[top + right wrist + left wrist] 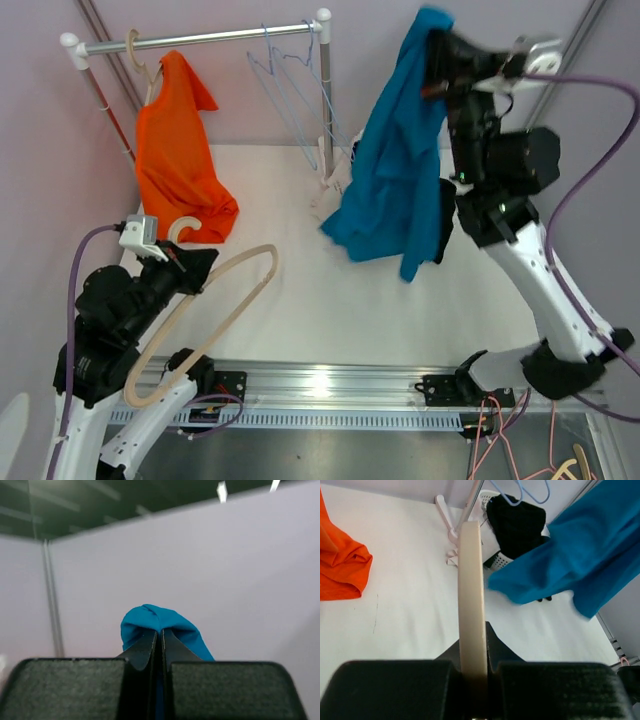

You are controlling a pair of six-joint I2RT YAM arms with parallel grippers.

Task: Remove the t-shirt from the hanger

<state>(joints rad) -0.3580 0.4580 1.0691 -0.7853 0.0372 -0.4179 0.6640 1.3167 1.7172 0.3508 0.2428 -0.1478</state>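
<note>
Right gripper point(434, 42) pinches the blue t-shirt point(395, 170) aloft; left gripper point(472, 632) clamps the bare wooden hanger point(470, 580). I judge separation complete; next, I lower and release the garment.

- Two robot arms: the left arm point(110, 330) and the right arm point(505, 165).
- Two end effectors: the left end effector point(472, 645) and the right end effector point(159, 645).
- Two t-shirts: one blue t-shirt point(395, 190) and one orange t-shirt point(178, 160).
- One black garment point(517, 522).
- One white basket point(501, 560).
- One clothes rail point(220, 38).
- Two pale hangers: one cream hanger point(471, 605) and one rail hanger point(133, 45) under the orange t-shirt.
- Blue wire hangers point(283, 58) on the rail: at least two, but they overlap too much to count exactly.
- More hangers point(565, 468) at the lower right corner, cut off by the frame, number unclear.
- One white surface point(330, 300).
</note>
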